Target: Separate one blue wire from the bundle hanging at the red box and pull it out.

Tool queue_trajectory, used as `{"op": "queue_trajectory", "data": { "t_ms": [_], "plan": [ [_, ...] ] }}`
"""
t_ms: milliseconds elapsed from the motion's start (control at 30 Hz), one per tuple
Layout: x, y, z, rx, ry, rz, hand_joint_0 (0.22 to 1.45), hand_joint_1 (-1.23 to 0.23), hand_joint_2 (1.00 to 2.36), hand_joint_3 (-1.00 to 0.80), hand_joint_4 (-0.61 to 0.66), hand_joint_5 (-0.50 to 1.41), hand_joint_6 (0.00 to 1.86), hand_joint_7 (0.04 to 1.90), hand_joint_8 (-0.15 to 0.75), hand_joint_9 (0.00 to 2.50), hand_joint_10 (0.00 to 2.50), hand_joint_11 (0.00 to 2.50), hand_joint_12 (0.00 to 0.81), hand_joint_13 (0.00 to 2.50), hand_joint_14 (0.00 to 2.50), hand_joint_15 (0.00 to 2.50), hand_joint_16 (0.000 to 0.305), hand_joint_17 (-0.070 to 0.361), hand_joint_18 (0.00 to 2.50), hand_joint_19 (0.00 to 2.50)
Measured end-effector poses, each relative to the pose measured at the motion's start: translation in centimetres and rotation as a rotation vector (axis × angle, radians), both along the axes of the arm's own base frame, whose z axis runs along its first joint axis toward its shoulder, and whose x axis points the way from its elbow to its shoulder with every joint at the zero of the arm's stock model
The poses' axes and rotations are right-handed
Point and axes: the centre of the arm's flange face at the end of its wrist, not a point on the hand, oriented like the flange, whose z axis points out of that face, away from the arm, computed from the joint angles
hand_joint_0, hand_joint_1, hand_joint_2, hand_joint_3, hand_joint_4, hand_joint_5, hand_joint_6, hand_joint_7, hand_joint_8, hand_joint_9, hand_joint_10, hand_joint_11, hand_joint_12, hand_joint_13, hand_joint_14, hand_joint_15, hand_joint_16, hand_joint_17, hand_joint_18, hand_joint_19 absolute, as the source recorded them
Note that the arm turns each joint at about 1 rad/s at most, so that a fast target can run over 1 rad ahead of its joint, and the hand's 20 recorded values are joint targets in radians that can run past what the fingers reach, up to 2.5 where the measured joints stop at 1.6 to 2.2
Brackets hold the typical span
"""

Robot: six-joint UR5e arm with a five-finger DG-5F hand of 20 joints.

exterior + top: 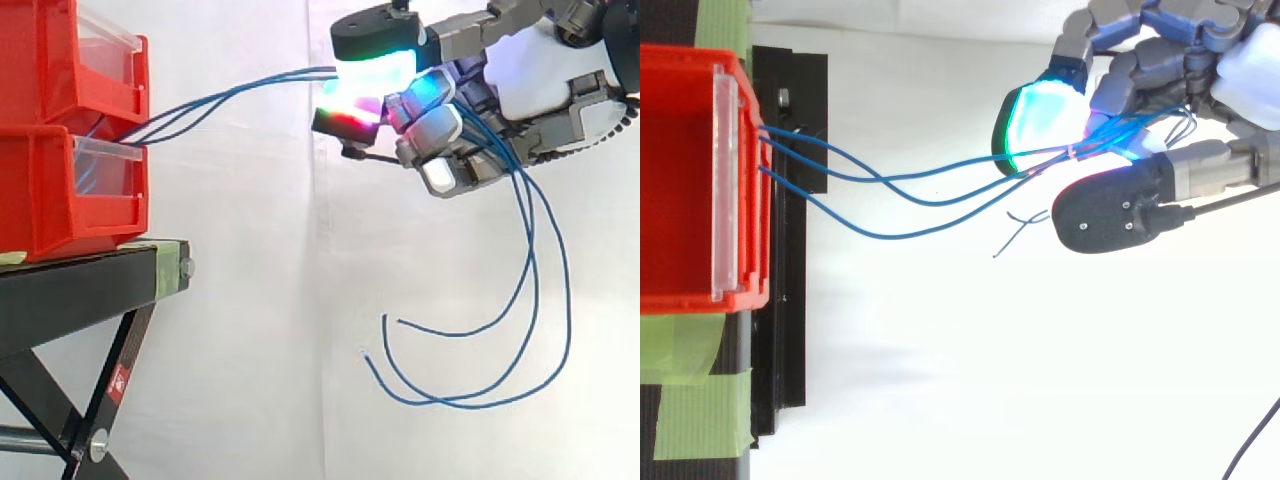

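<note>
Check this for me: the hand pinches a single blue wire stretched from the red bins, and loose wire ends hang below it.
Not quite: the hand pinches three blue wires, not one. The top view shows three strands leaving the red bins and meeting between its fingertips. The rest stands: the loose ends hang below the hand.

No legible text or numbers, small red sticker (117,383) on the black stand's leg (136,335), its print unreadable

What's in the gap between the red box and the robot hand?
Only the blue wires, running slack from the red box to the robot hand, which pinches them. Both views show it; the rest of the gap is bare.
</note>
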Motion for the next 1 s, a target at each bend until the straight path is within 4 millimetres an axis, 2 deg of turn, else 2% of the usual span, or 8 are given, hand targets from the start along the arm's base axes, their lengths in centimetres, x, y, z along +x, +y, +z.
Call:
{"op": "queue_trajectory", "data": {
  "t_ms": [133,367,567,800,867,1000],
  "plan": [
    [0.02,0.03,0.03,0.000,-0.001,0.000,0.58,-0.86,1.01,-0.38,0.26,-0.24,0.89,0.88,0.340,0.77,1.07,1.42,0.446,0.95,0.60,1.58,0.055,0.124,1.01,0.92],
    [0.01,0.02,0.08,0.000,-0.002,-0.002,0.52,-0.82,1.01,-0.41,0.24,-0.23,0.88,0.88,0.346,0.88,1.09,1.42,0.458,0.99,0.69,1.53,0.057,0.129,1.08,0.95],
    [0.01,0.02,0.09,0.000,-0.002,-0.002,0.50,-0.83,1.00,-0.45,0.24,-0.23,0.88,0.88,0.348,0.86,1.09,1.41,0.467,0.98,0.73,1.50,0.060,0.134,1.07,0.95],
    [0.01,0.02,0.09,0.000,-0.002,-0.002,0.54,-0.77,1.01,-0.42,0.20,-0.18,0.89,0.92,0.325,1.07,1.00,1.52,0.435,1.10,0.63,1.58,0.055,0.123,1.13,0.96],
    [0.01,0.02,0.09,0.000,-0.002,-0.002,0.58,-0.71,1.01,-0.37,0.17,-0.17,0.89,0.93,0.314,1.12,0.95,1.55,0.417,1.15,0.58,1.63,0.052,0.118,1.15,0.97],
    [0.01,0.02,0.08,0.000,-0.002,-0.002,0.59,-0.70,1.01,-0.33,0.16,-0.17,0.89,0.95,0.309,1.15,0.95,1.56,0.414,1.16,0.58,1.62,0.052,0.117,1.16,0.97]
  ]
}}
